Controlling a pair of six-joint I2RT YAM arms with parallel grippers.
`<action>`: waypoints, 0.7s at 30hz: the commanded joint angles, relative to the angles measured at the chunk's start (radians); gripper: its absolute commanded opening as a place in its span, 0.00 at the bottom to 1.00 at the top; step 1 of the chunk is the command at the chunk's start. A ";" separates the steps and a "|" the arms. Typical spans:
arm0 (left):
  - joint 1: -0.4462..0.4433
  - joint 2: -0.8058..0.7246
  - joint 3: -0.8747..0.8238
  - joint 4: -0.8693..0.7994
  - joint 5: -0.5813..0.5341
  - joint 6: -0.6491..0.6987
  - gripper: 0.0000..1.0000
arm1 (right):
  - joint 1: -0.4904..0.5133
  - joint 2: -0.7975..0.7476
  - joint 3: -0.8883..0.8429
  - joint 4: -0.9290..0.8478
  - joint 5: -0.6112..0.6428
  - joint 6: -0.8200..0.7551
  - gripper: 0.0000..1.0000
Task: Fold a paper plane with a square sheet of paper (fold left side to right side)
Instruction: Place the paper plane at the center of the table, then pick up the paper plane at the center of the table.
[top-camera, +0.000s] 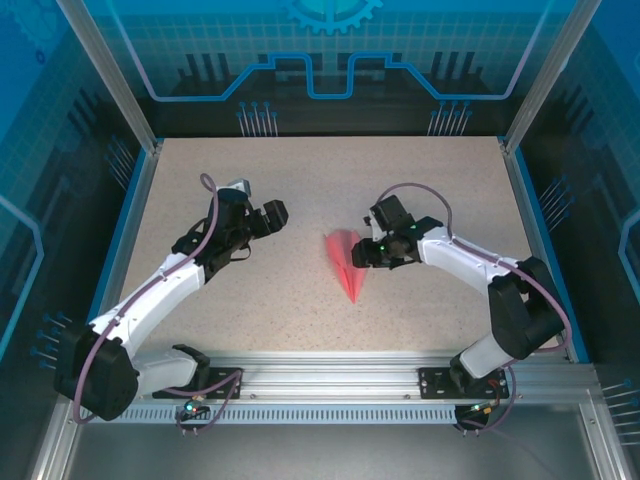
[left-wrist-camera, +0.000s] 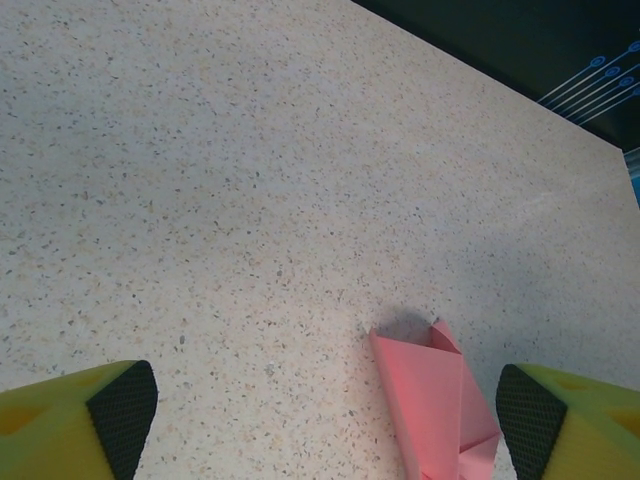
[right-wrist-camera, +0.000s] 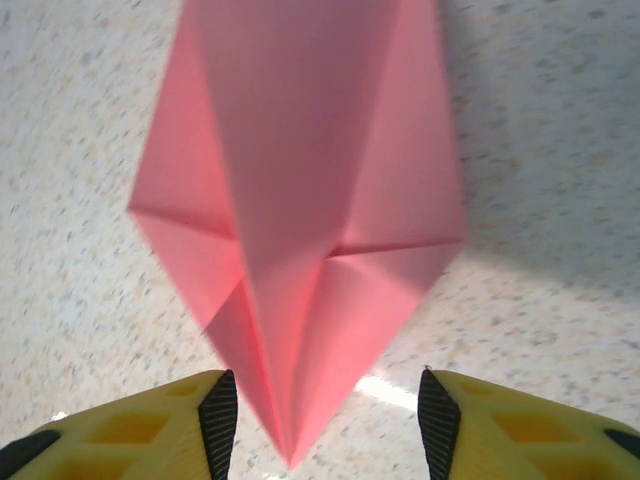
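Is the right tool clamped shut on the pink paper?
No, the right tool stands open, spread wide to either side of the paper plane's pointed tip.

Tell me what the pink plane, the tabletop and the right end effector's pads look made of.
Paper plane: thin matte pink paper, judging by its sharp creases. Table: hard, speckled beige, perhaps stone-look laminate; it shows a faint sheen. Right end effector pads: black with a cross-hatched texture, probably rubber, set on yellow plastic-looking fingers.
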 joint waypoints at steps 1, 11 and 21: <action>0.010 -0.026 0.020 0.012 0.041 0.025 0.92 | 0.054 0.011 0.024 -0.084 -0.025 -0.021 0.57; 0.010 -0.027 0.014 -0.003 0.049 0.024 0.93 | 0.104 0.141 0.071 -0.070 -0.033 0.004 0.59; 0.012 -0.033 0.016 -0.017 0.045 0.028 0.94 | 0.106 0.243 0.119 -0.070 0.003 0.005 0.44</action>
